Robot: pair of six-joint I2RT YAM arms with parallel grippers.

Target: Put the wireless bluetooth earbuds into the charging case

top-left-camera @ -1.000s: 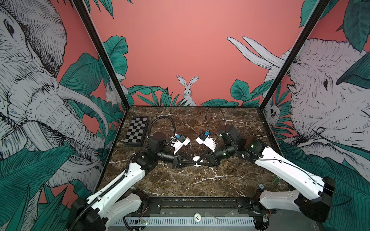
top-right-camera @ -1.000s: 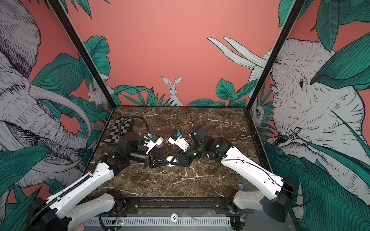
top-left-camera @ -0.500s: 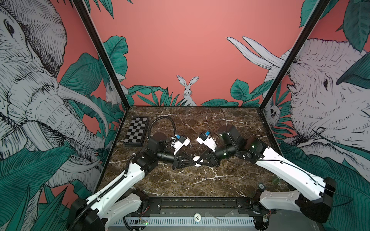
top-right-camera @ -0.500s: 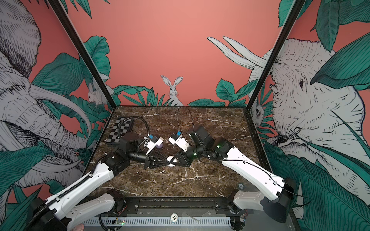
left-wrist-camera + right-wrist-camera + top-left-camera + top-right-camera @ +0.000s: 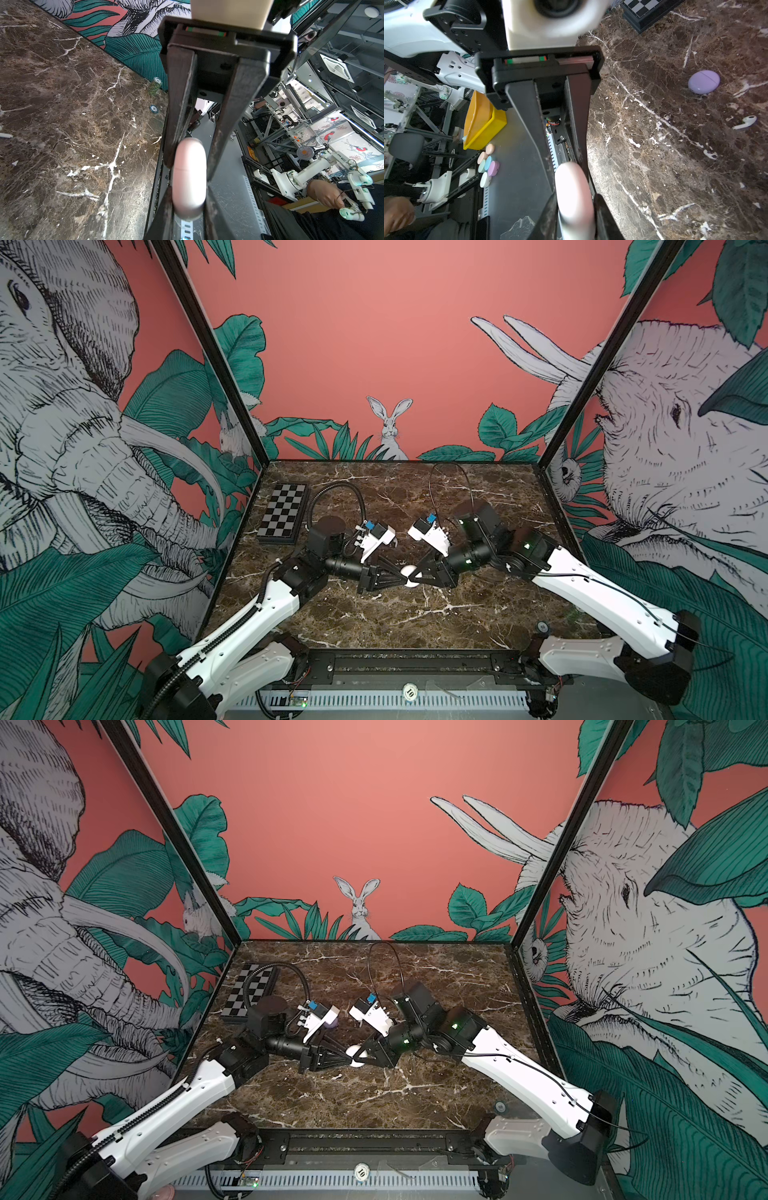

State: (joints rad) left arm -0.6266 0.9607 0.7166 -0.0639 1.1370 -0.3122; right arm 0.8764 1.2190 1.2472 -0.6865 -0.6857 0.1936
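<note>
We are seeing the left gripper (image 5: 190,169) pinching a smooth, pill-shaped white case (image 5: 189,187) above veined brown marble (image 5: 675,187); the right gripper (image 5: 569,176) seems to be squeezing it too. A white stemmed earbud (image 5: 745,122) is lying near a rounded lilac case (image 5: 704,84).

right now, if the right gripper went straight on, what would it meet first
The small round white plastic case: it sits at the tips of the right gripper, clamped by the left gripper.

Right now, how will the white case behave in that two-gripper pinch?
The white case looks smooth and rounded, so it may slip or pivot. It seems stiff: no dent shows where the left gripper and right gripper press. Released, it would probably roll or flop flat.
</note>
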